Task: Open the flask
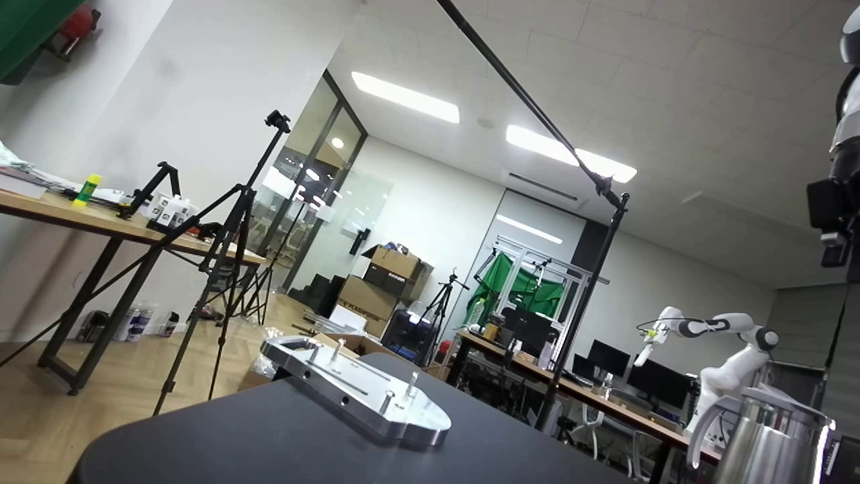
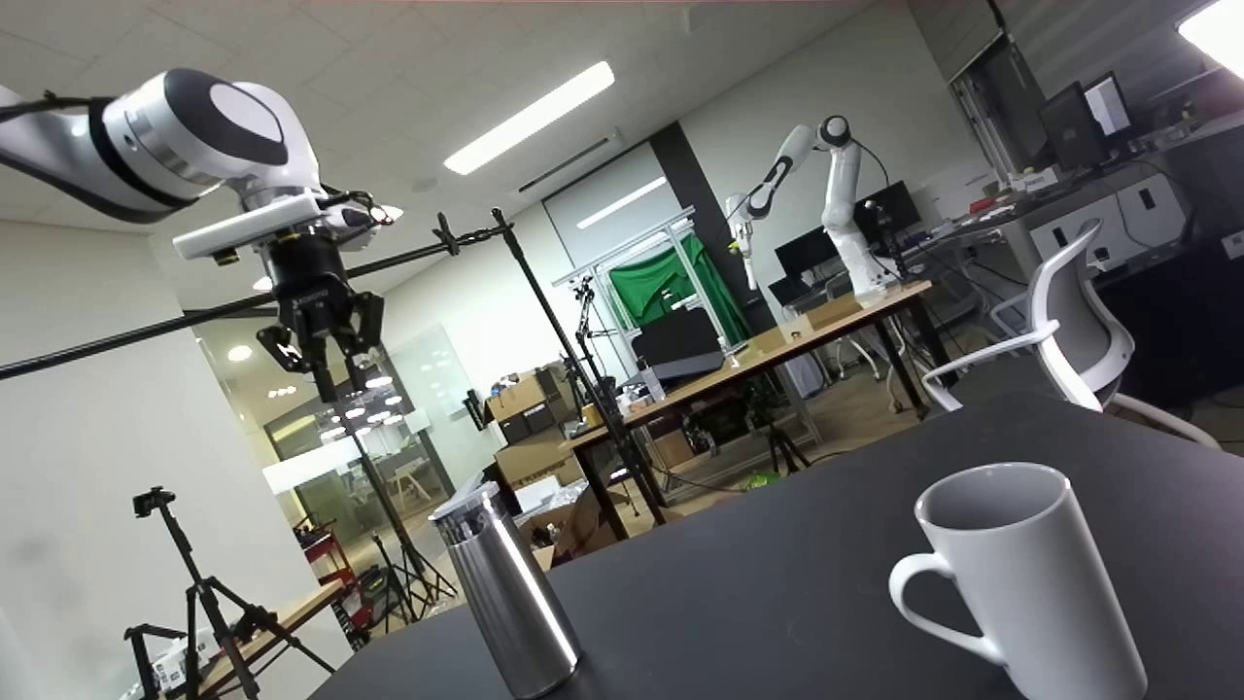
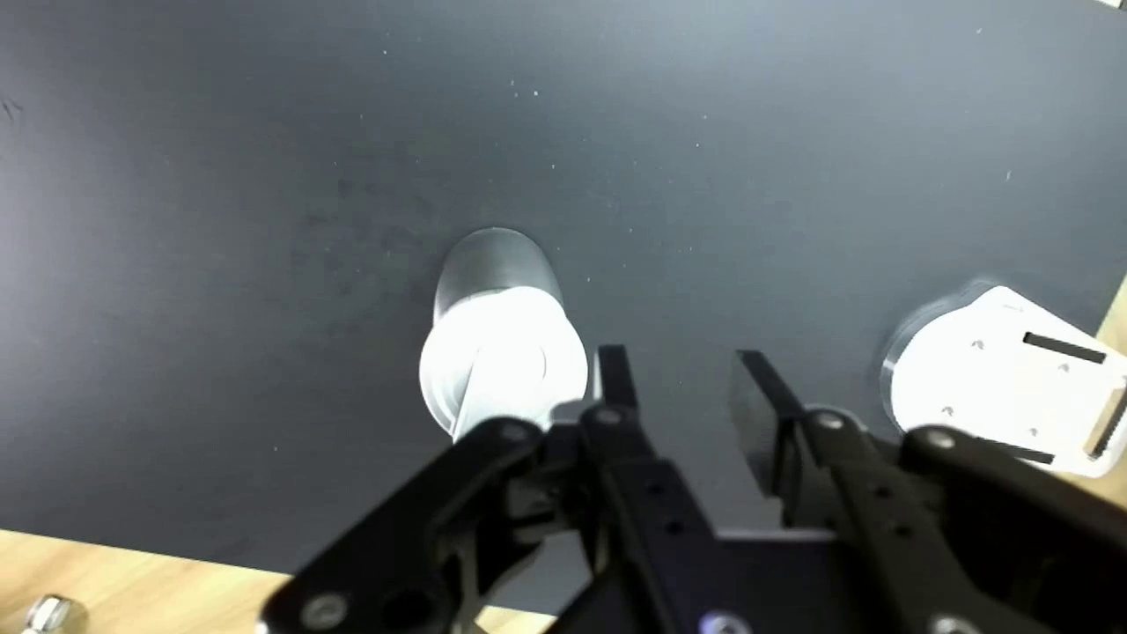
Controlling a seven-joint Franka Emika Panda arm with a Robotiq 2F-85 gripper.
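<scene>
Your wrist view looks steeply down on the black tabletop (image 3: 264, 264), the gripper (image 3: 678, 365) entering from the bottom edge. Both exterior views sit low and face across the black tabletop, pitched upward, so the ceiling (image 1: 672, 101) takes much of each frame. In an exterior view you see the flask (image 1: 772, 444) near, cropped at the lower right, and the room slopes down rightward. In an exterior view rolled the opposite way, the mug (image 2: 1040, 583) stands close to you. All three views share the flask, both exterior views the distant white arm (image 2: 843, 194), and the wrist view and an exterior view the metal plate (image 1: 376, 395).
</scene>
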